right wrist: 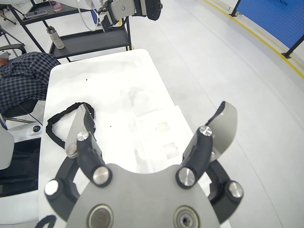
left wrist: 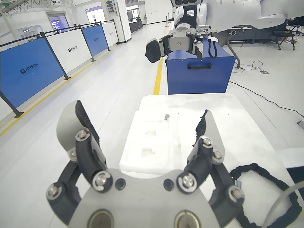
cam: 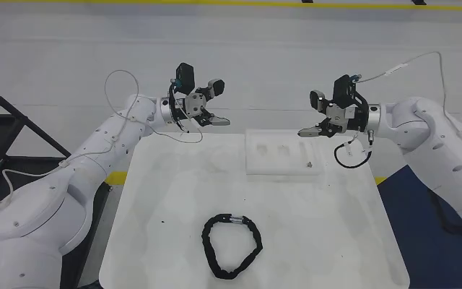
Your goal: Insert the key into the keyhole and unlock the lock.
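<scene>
On the white table (cam: 159, 217), near its front edge and about midway across, lies the chain lock (cam: 207, 246). It is a black sleeved chain closed into a ring, with its silver lock body at the far side of the loop. Along the table's far edge sits a white foam tray (cam: 278, 162) with several shallow recesses. At the tray's end nearest the right arm sits a small grey object that appears to be the key (cam: 308, 165), too small to make out in detail. Key and chain lock are well apart. The left gripper (cam: 219, 105) hangs raised near the table's far left corner, its jaws spread wide and holding nothing. The right gripper (cam: 310, 115) hangs above the right end of the foam tray, near the key but not touching it, its jaws likewise spread and empty. The two grippers face each other across the tray.
</scene>
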`<state>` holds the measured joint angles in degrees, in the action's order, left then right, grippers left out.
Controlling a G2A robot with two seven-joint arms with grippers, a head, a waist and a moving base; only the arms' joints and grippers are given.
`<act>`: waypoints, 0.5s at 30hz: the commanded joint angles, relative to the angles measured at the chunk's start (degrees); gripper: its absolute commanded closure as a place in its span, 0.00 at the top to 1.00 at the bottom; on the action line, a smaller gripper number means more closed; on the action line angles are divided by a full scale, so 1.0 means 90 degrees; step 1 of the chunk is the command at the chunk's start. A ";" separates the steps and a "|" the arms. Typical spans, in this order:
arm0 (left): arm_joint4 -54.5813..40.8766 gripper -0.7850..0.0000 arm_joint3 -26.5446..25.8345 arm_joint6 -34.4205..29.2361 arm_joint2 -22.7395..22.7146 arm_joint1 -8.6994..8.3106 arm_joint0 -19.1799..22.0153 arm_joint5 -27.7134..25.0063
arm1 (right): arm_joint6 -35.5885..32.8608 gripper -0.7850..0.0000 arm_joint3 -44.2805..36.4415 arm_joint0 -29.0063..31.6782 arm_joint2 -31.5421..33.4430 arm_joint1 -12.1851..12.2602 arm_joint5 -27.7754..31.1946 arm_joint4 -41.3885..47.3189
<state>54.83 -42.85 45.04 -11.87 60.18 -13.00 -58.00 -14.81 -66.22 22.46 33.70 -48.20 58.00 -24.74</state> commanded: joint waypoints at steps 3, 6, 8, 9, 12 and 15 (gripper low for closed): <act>0.0000 1.00 0.0000 0.0000 0.0000 0.0000 0.0000 0.0000 | 0.0000 1.00 0.0000 0.0000 0.0000 0.0000 0.0000 0.0000; 0.0000 1.00 0.0000 0.0000 0.0000 0.0000 0.0000 0.0000 | 0.0000 1.00 0.0000 0.0000 0.0000 0.0000 0.0000 0.0000; 0.0000 1.00 0.0000 0.0000 0.0000 0.0000 0.0000 0.0000 | 0.0000 1.00 0.0000 0.0000 0.0000 0.0000 0.0000 0.0000; -0.0001 1.00 0.0000 0.0000 0.0000 0.0000 0.0000 0.0000 | -0.0007 1.00 0.0012 0.0028 -0.0005 0.0000 -0.0048 -0.0009; -0.0001 1.00 0.0000 0.0000 0.0000 0.0000 0.0000 0.0000 | -0.0120 1.00 -0.0022 0.0194 0.0015 0.0001 -0.0481 -0.0152; -0.0001 1.00 0.0000 0.0000 0.0000 0.0000 0.0000 0.0000 | -0.0445 1.00 -0.0054 0.0362 0.0039 0.0018 -0.0866 -0.0083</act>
<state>54.83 -42.85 45.04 -11.87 60.18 -13.00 -58.00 -17.48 -66.56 25.44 34.00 -48.12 51.24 -25.54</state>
